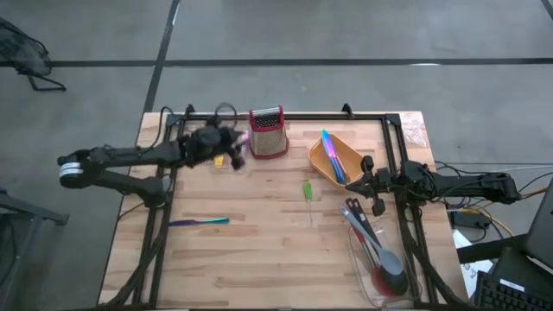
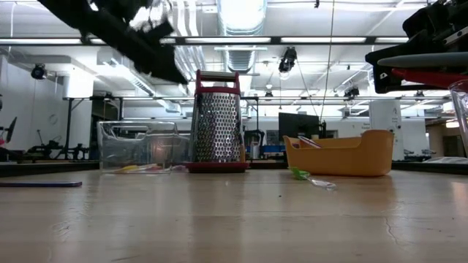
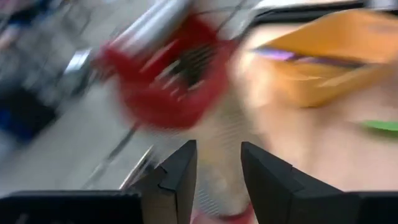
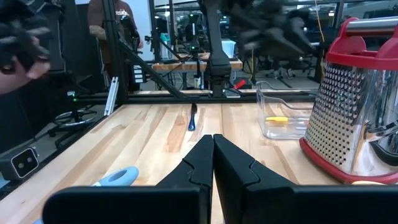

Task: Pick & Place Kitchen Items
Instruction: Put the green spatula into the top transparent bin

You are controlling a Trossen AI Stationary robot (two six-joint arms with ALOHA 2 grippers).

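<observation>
The left gripper hovers just left of the box grater, jaws parted and apparently empty. The purple-and-blue utensil lies well toward the desk's near edge from the grater, long axis left-right, nearer the left arm. The right gripper waits closed.

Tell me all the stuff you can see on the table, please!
box grater: one, steel with red top, table's far edge
orange tray: one, right of grater, holding blue utensil
green-handled utensil: one, mid-table
blue and purple utensil: one, left side
clear bin: one, left of grater, yellow piece inside
second clear bin: one, near right, holding black and grey spoons
left tool: open, above clear bin
right tool: shut, beside tray
</observation>
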